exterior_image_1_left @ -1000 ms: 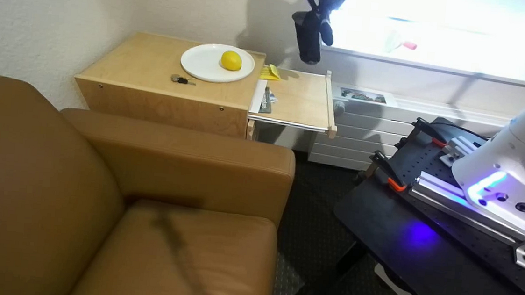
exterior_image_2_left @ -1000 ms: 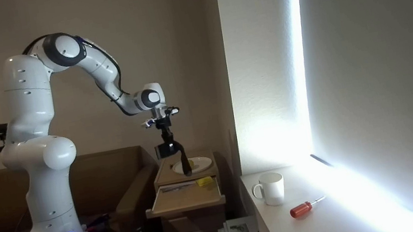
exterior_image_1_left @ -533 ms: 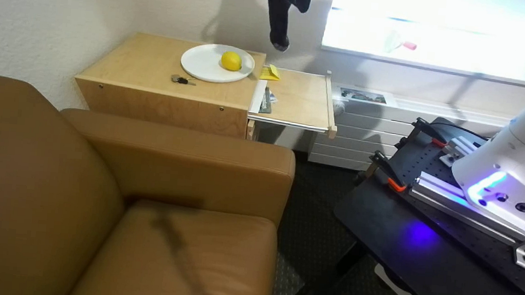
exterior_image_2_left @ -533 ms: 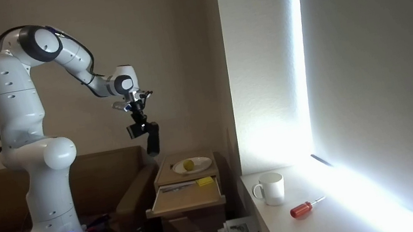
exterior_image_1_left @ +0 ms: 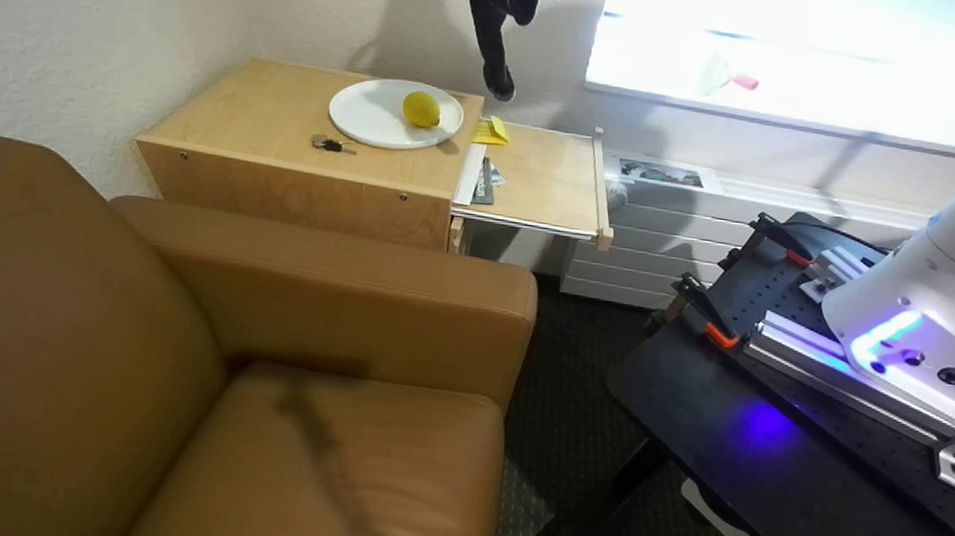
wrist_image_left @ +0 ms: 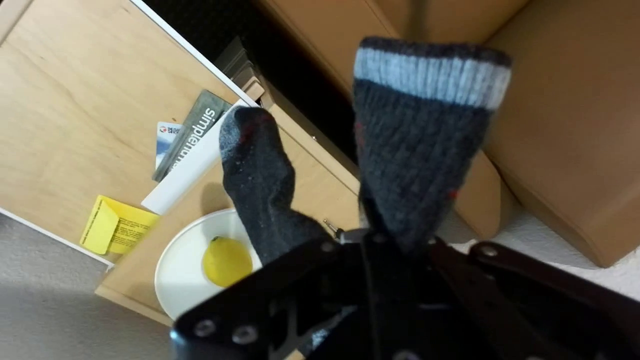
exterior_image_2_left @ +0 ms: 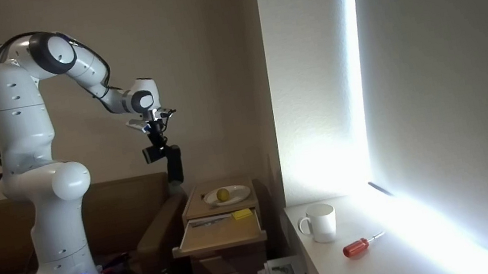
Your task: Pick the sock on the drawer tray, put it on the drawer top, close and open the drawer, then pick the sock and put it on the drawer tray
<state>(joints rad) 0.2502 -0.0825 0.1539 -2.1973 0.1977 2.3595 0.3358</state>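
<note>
Presently the gripper (wrist_image_left: 400, 247) is pinching the sock (wrist_image_left: 422, 137) somewhere between its toe and its pale-banded cuff, and both ends are dangling in the air, higher than the drawer top (exterior_image_1_left: 255, 110). Lower down, the drawer tray (exterior_image_1_left: 549, 176) is standing pulled out from the cabinet (exterior_image_1_left: 304, 199) and is carrying a yellow packet (wrist_image_left: 117, 225) and a dark lettered strip (wrist_image_left: 192, 135). Meanwhile, the drawer top is bearing a white plate (exterior_image_1_left: 366, 114), a yellow fruit (exterior_image_1_left: 421, 109) is resting on that plate, and keys (exterior_image_1_left: 333, 145) are lying just beside it.
</note>
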